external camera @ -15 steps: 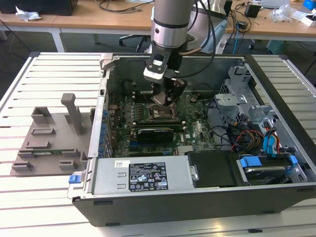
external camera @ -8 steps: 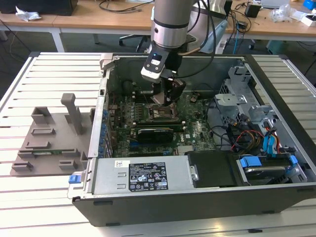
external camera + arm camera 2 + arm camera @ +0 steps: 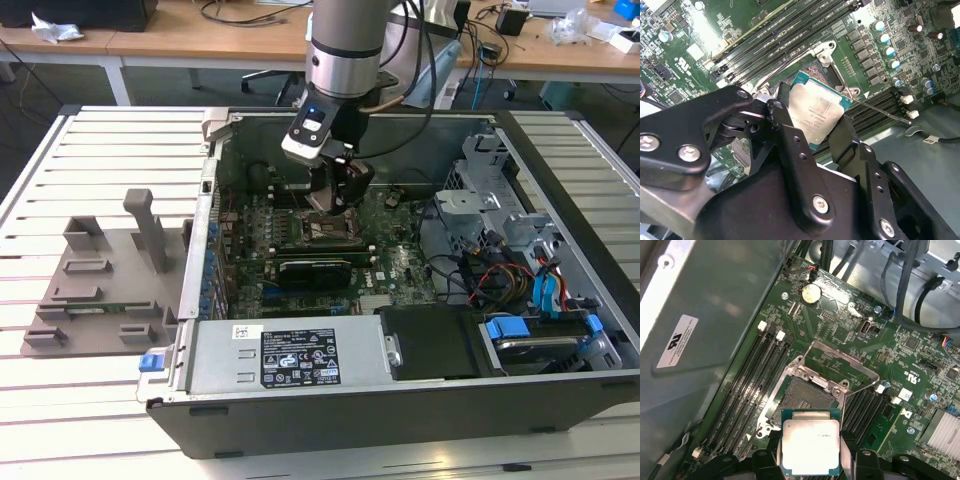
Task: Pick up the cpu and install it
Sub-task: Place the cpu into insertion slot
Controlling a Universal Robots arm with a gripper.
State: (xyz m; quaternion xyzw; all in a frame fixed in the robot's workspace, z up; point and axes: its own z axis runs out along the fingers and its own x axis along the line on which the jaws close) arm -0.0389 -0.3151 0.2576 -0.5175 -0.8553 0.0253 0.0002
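The cpu [image 3: 816, 111] is a small flat square chip with a silvery top and a pale green rim, also seen as the cpu [image 3: 811, 446] in the first wrist view. My gripper [image 3: 810, 120] is shut on it, one black finger [image 3: 785, 135] against each of two opposite edges. The chip hangs just above the open socket [image 3: 800, 397] on the green motherboard, partly over the socket's near edge and apart from it. The socket's metal load frame [image 3: 845, 360] is swung up. In the exterior view my gripper [image 3: 335, 195] reaches down into the open computer case [image 3: 560, 400], over the socket [image 3: 325, 230].
Memory slots [image 3: 755, 375] run beside the socket. A long black card [image 3: 315, 270] lies just in front of it. A power supply box [image 3: 290, 355] fills the case's front, with cables and a drive cage [image 3: 520, 270] on the exterior view's right. A grey pegged tray [image 3: 100, 290] sits outside the case.
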